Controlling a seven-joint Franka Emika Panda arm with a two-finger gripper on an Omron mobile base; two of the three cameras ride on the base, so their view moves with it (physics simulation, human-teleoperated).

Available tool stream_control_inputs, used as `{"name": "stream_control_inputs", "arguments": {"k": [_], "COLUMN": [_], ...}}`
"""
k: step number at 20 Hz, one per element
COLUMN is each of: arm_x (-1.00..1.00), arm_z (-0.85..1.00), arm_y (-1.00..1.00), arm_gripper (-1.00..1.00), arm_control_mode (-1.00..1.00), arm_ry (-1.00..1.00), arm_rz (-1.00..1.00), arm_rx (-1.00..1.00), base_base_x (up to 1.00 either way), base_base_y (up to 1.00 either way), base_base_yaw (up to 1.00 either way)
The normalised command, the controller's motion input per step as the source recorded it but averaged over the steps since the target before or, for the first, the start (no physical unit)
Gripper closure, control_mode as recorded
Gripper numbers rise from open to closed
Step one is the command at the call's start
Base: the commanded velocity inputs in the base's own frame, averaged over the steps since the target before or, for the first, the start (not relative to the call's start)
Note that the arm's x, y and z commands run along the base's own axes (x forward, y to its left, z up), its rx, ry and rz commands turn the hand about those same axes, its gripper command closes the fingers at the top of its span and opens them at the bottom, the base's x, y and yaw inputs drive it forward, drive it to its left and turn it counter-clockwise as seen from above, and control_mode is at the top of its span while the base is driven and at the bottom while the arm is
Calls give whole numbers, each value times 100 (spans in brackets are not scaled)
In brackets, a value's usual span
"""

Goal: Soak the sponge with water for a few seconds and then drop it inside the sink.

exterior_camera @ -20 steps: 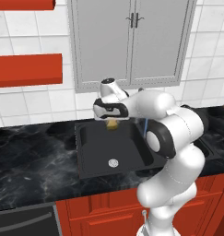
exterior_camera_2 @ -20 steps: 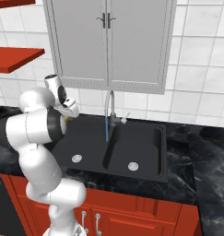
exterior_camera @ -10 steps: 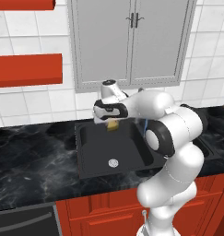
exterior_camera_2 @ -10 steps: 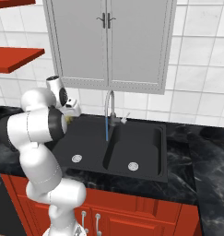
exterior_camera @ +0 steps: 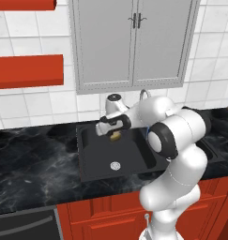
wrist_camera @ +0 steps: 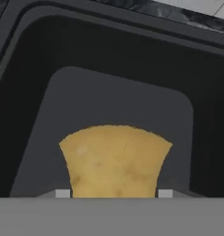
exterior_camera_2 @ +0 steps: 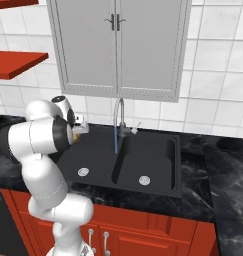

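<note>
Hanging over the left basin of the sink (exterior_camera: 89, 161), the claw (exterior_camera: 114, 134) is clamped on the sponge (exterior_camera: 115, 136), which dangles in the air at about 12 o'clock from that basin's drain (exterior_camera: 115, 165). From the other side you can just catch a bit of yellow-tan poking out by the claw (exterior_camera_2: 79, 131), well to the 9 o'clock side of the tap (exterior_camera_2: 118, 116). A thin blue stream of water (exterior_camera_2: 116, 139) runs straight down from the spout, and the sponge looks well apart from it, so I'd say the soaking isn't happening right here. The hand view shows the sponge (wrist_camera: 115, 161) flaring wider toward its free end over the basin floor (wrist_camera: 118, 99). It looks light, soft and squishy, so I reckon it'll sag and get heavier and slicker once wet. Pinching it at the narrow end seems the smart spot, not the wide one.
</note>
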Motion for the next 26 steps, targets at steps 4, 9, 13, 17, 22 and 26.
{"name": "stream_control_inputs", "arguments": {"k": [4, 9, 13, 17, 22, 26], "arm_x": [0, -2, -7, -7, -1, 0], "arm_z": [-48, -16, -26, -36, -30, -32], "arm_y": [0, 0, 0, 0, 0, 0], "arm_gripper": [100, 100, 100, 100, 100, 100], "arm_control_mode": [-100, -100, -100, -100, -100, -100], "arm_ry": [-6, -1, 0, 0, 0, -1], "arm_rz": [15, 8, 6, 6, 5, 5], "arm_rx": [0, 0, 0, 0, 0, 0], "base_base_x": [0, 0, 0, 0, 0, 0], "base_base_y": [0, 0, 0, 0, 0, 0], "base_base_yaw": [0, 0, 0, 0, 0, 0]}}
